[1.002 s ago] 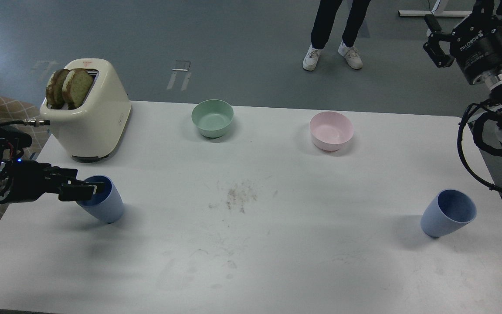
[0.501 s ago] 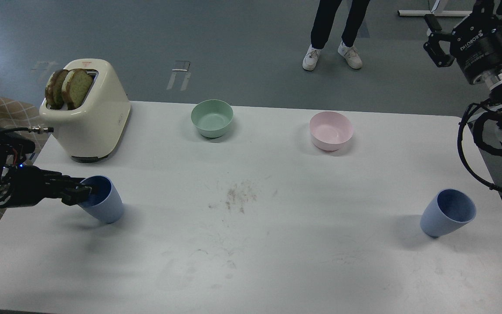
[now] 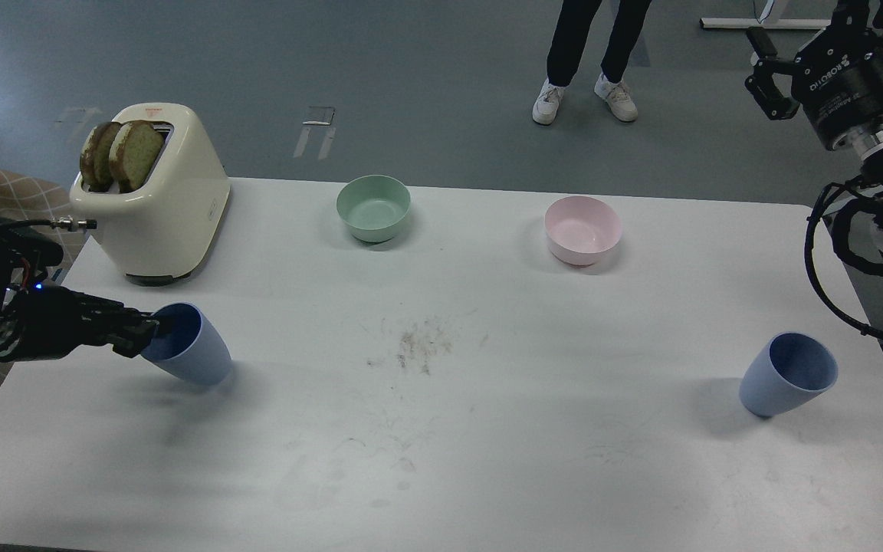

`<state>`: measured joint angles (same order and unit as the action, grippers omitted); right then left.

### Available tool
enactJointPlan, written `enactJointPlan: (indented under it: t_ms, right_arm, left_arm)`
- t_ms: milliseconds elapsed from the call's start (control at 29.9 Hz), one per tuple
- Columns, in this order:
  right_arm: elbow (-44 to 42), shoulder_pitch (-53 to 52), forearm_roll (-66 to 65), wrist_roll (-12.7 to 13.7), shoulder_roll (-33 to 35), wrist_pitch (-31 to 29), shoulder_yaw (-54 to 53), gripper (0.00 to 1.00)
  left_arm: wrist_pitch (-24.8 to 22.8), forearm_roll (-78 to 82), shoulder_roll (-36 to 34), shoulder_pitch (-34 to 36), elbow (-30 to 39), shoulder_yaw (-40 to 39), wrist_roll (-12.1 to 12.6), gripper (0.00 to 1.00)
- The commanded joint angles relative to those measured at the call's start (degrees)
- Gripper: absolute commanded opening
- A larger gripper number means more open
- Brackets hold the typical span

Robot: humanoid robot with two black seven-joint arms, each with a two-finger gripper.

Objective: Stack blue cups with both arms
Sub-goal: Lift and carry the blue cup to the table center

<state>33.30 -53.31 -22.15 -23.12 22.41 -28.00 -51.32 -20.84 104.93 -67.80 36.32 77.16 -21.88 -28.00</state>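
Two dusty-blue cups are on the white table [image 3: 487,429]. The left blue cup [image 3: 195,349] is tilted, its mouth facing left. My left gripper [image 3: 146,331] comes in from the left and is shut on the near-left part of the cup's rim, one finger inside the mouth. The right blue cup [image 3: 786,376] stands alone near the table's right edge, open end up. My right gripper [image 3: 817,27] is raised high at the top right, beyond the table's far corner and far from that cup. Its fingers are spread open and hold nothing, and their tips are partly cut off by the frame edge.
A cream toaster [image 3: 158,203] with two bread slices stands at the back left, just behind the left cup. A mint-green bowl [image 3: 373,205] and a pink bowl [image 3: 582,228] stand at the back. Crumbs [image 3: 418,341] lie mid-table. A person's legs [image 3: 591,54] are beyond the table.
My left gripper closed on the left cup's rim. The cup has tipped further and shifted slightly right and up. The right arm and right cup have barely moved.
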Motion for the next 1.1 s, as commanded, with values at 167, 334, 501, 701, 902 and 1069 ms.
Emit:
enactJointPlan:
  t_ms: [167, 334, 501, 701, 902, 1069]
  right_arm:
    - [-0.08, -3.20, -0.17, 0.00, 0.18, 0.00, 0.17, 1.00]
    - [-0.34, -5.57, -0.26, 0.09, 0.18, 0.00, 0.43, 1.00]
    - [-1.22, -8.03, -0.26, 0.09, 0.00, 0.00, 0.61, 1.00]
    - [-1.22, -10.76, -0.44, 0.18, 0.00, 0.00, 2.36, 1.00]
    - [-1.31, -13.66, -0.44, 0.18, 0.00, 0.00, 5.44, 1.00]
    - [-1.31, -13.93, -0.44, 0.18, -0.44, 0.00, 5.71, 1.00]
  left_arm:
    - [-5.87, 0.18, 5.74, 12.01, 5.90, 0.26, 0.00, 0.00]
    - [-7.16, 3.69, 14.61, 17.81, 5.11, 0.43, 0.00, 0.00]
    - [-7.16, 6.33, 23.50, 21.16, 2.56, 1.22, 0.00, 0.00]
    - [-7.16, 7.83, 32.90, 27.04, -1.13, 7.98, 0.00, 0.00]
    - [-7.16, 7.83, 42.12, 32.58, -6.31, 15.54, 0.00, 0.00]
    - [-7.16, 8.00, 47.66, 35.30, -10.08, 19.93, 0.00, 0.00]
